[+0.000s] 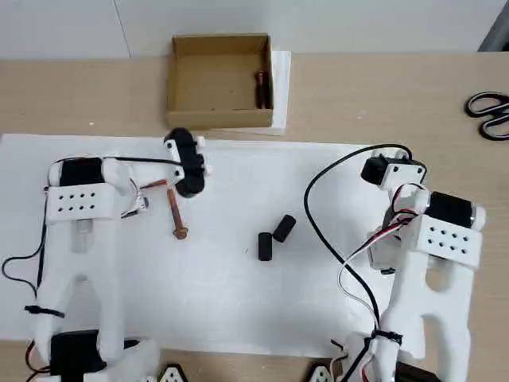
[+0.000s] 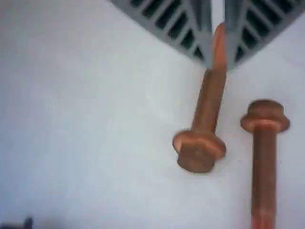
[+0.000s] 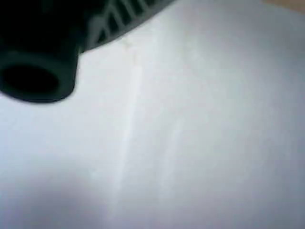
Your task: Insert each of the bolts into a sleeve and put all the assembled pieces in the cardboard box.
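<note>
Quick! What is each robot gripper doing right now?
Left gripper: closed on a bolt, gripped by its threaded end.
Right gripper: closed on a black sleeve, as far as can be seen.

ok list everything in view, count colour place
table: one, tan wood
sheet: one, white, over the table
cardboard box: one, brown, far side of the table
assembled piece: one, copper and black, inside the box
held bolt: one, copper, gripped at its tip
loose bolts: two, copper, lying near it
loose sleeves: two, black, mid-sheet
held sleeve: one, black, gripped
scissors: one, black handles, table edge
left claw: grey, shut on the bolt
right claw: grey, shut on the sleeve
</note>
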`<action>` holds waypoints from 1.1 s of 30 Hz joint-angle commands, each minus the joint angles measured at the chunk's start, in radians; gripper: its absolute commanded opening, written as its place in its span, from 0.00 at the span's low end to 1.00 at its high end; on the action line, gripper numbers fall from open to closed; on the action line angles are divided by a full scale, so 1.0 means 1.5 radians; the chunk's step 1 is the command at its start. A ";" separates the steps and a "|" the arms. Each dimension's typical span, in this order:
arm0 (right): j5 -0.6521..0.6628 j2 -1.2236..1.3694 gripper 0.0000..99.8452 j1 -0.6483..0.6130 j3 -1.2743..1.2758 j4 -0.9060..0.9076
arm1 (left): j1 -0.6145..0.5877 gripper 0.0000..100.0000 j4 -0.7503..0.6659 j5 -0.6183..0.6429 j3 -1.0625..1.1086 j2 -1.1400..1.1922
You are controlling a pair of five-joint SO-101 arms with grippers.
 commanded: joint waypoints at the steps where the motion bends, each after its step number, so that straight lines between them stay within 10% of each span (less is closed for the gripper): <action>1: 0.005 -0.013 0.00 0.006 -0.004 -0.003 | -0.026 0.01 -0.033 -0.109 -0.003 -0.001; 10: 0.005 -0.013 0.00 0.006 -0.004 -0.003 | -0.051 0.01 -0.204 -0.158 0.095 -0.001; 33: 0.007 -0.017 0.00 0.006 -0.004 -0.004 | -0.044 0.01 -0.102 -0.036 0.047 0.044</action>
